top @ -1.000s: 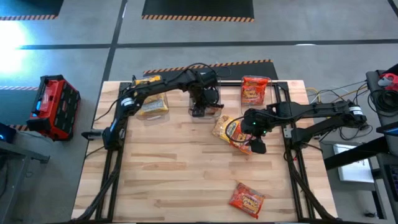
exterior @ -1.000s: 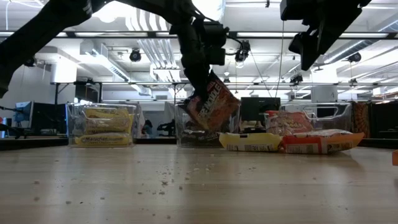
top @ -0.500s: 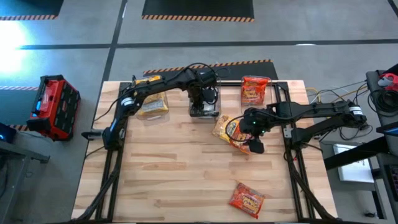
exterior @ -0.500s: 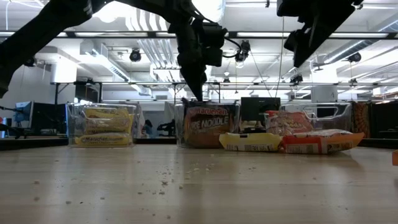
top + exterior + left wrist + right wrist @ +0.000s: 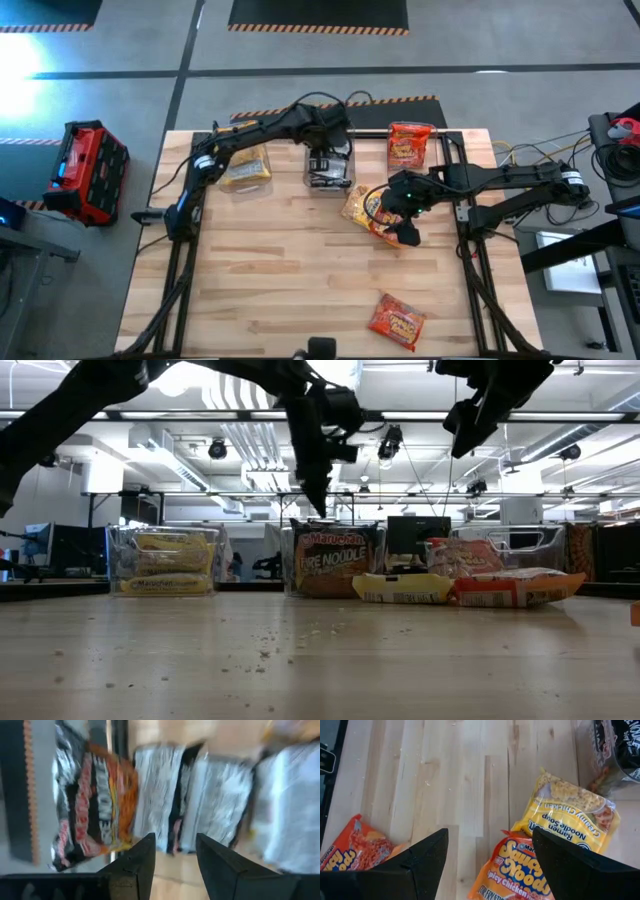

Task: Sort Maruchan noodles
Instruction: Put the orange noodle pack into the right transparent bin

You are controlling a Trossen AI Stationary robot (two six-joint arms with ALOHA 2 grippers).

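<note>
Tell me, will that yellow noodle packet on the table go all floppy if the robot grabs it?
The yellow noodle packet probably stays fairly stiff, since it looks flat and blocky. Its shiny, crinkly wrapper may be slippery. It lies partly over an orange packet, so that might shift too.

place: we're in a lab/workshop | clues: polished concrete floor (image 5: 120,40) with hazard-striped mats (image 5: 318,14) | exposed ceiling ducts (image 5: 240,440) | monitors (image 5: 415,532) behind our wooden table (image 5: 290,270) | red toolbox (image 5: 90,170)

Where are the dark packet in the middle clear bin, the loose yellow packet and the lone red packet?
Dark brown noodle packet (image 5: 325,563), low view, printed front.
Yellow crinkly packet (image 5: 570,810), right wrist view, centre.
Red square packet (image 5: 397,320), high view, centre.
</note>
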